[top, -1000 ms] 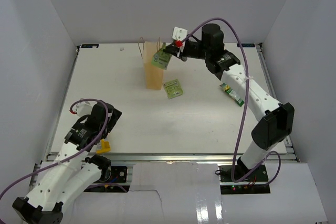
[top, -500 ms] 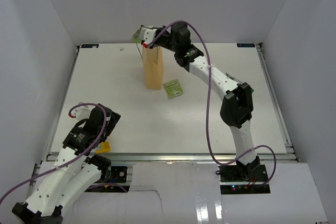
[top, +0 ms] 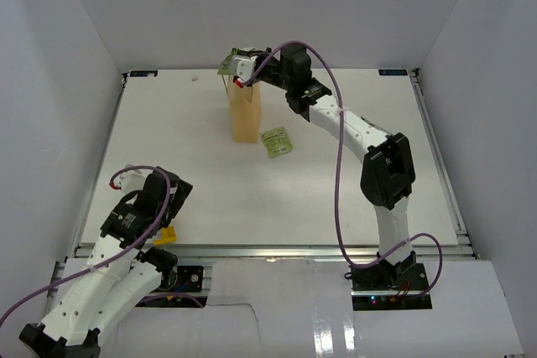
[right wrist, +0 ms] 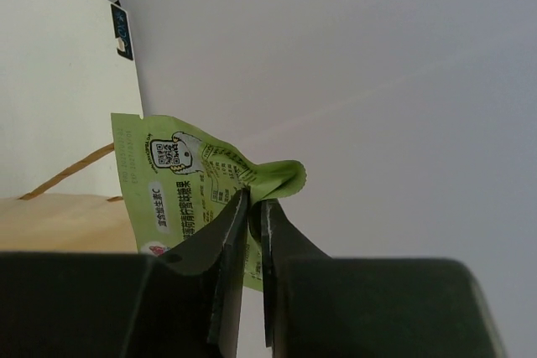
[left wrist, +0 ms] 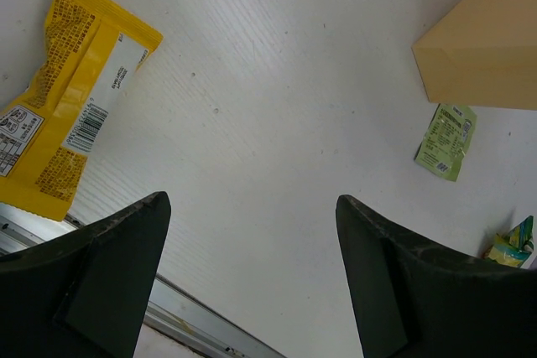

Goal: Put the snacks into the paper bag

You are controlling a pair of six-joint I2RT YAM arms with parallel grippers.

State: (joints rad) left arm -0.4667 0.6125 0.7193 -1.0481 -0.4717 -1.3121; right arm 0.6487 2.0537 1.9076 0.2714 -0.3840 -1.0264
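Note:
The tan paper bag (top: 245, 113) stands upright at the back of the table. My right gripper (top: 238, 71) is shut on a light-green snack packet (top: 228, 62) and holds it just above the bag's open top. In the right wrist view the fingertips (right wrist: 254, 199) pinch the packet's (right wrist: 172, 178) edge, with the bag's rim (right wrist: 59, 220) below. A second light-green packet (top: 276, 141) lies right of the bag. A yellow packet (top: 165, 235) lies by my left gripper (top: 159, 200), which is open and empty (left wrist: 252, 207) near the table's front edge.
The left wrist view shows the yellow packet (left wrist: 67, 98) at left, the bag (left wrist: 487, 48) and the light-green packet (left wrist: 445, 142) at far right, and a darker green and yellow packet (left wrist: 512, 245) at the right edge. White walls enclose the table.
My right arm has swung left with the light-green packet, from beside the bag's right upper corner to above its open top. The left arm has barely moved.

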